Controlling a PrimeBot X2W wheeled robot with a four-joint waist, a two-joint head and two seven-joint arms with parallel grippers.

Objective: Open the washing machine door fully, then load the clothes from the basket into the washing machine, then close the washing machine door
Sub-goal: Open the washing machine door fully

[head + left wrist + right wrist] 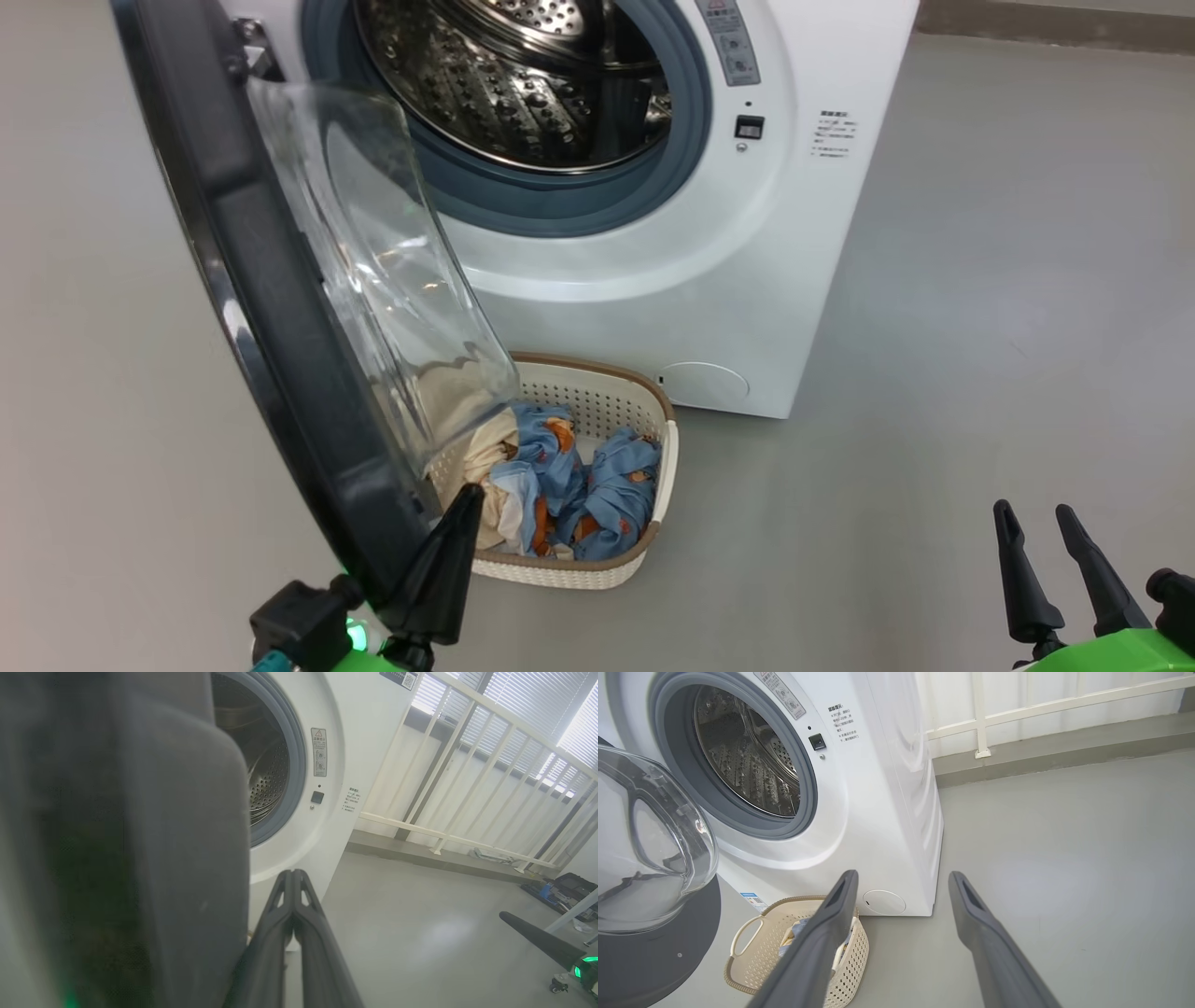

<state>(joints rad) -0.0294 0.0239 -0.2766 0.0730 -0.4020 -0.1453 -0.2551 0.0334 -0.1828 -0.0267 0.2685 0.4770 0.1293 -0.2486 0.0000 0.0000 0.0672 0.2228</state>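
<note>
The washing machine [747,280] stands with its steel drum [523,84] exposed. Its door [271,308] hangs open toward me on the left, the clear glass bowl [392,261] facing the machine. Beneath the door sits the basket [607,392] with light-blue clothes [579,485] and a cream piece [476,457]. My left gripper [470,495] is shut and empty, close beside the door's lower rim [140,858]; I cannot tell if it touches. My right gripper [1046,527] is open and empty over the floor at the lower right, its fingers [845,891] pointing forward.
A white railing [980,718] on a raised ledge [1064,751] runs behind the machine. Bags and gear [560,891] lie on the floor far off beside the railing. Bare grey floor [980,327] stretches right of the machine and the basket.
</note>
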